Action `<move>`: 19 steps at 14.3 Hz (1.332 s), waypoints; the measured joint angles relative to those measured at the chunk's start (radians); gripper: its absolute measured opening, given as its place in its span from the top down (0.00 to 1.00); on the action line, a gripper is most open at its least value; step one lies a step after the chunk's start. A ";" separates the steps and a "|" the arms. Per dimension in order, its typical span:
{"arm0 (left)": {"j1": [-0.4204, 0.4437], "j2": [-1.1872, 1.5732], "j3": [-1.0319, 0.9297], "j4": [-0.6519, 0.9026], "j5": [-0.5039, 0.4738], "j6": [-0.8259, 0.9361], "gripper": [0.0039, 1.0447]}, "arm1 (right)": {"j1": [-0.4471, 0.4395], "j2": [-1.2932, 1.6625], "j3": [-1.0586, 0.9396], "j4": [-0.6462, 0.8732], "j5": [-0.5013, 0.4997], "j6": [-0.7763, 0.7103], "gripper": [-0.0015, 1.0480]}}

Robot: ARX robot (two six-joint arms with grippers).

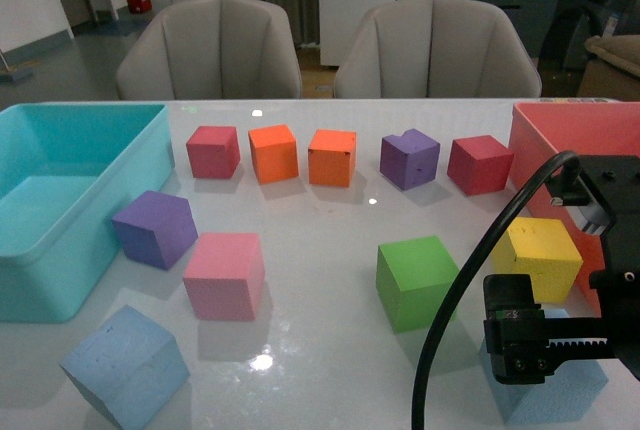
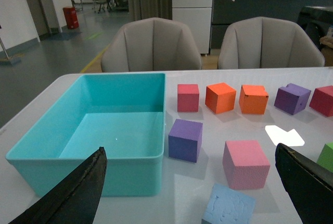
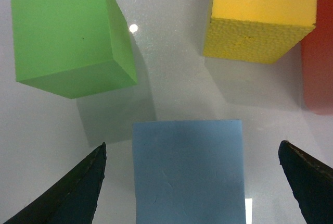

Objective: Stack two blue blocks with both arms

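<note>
Now the right pincer (image 3: 191,145) hangs spread wide, with a blue block (image 3: 188,174) squarely between its jaws but not gripped. This looks like the first grasp, so the next move is probably to lower and close. The left pincer (image 2: 190,150) is equally wide, and the other blue block (image 2: 229,207) lies just beyond it.

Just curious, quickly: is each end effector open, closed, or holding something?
Left end effector: open, holding nothing.
Right end effector: open, empty, over a blue block.

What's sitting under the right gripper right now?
A blue block on the table, below the open right gripper. In the front view the gripper hides most of it.
</note>
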 joint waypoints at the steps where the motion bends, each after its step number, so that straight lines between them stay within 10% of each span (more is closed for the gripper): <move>1: 0.000 0.000 0.000 0.000 0.000 0.000 0.06 | 0.000 0.021 0.012 -0.003 -0.005 0.007 0.06; 8: 0.000 0.000 0.000 0.000 0.000 0.000 0.06 | -0.002 0.144 0.024 0.043 -0.037 0.031 0.06; 10: 0.000 0.000 0.000 0.000 0.000 0.000 0.06 | -0.002 0.149 0.019 0.057 -0.037 0.039 0.21; 12: 0.000 0.000 0.000 0.000 0.000 0.000 0.06 | -0.002 0.037 -0.021 0.020 0.007 0.039 0.56; 19: 0.000 0.000 0.000 0.000 0.000 0.000 0.06 | 0.060 -0.082 0.217 -0.016 0.058 0.027 0.59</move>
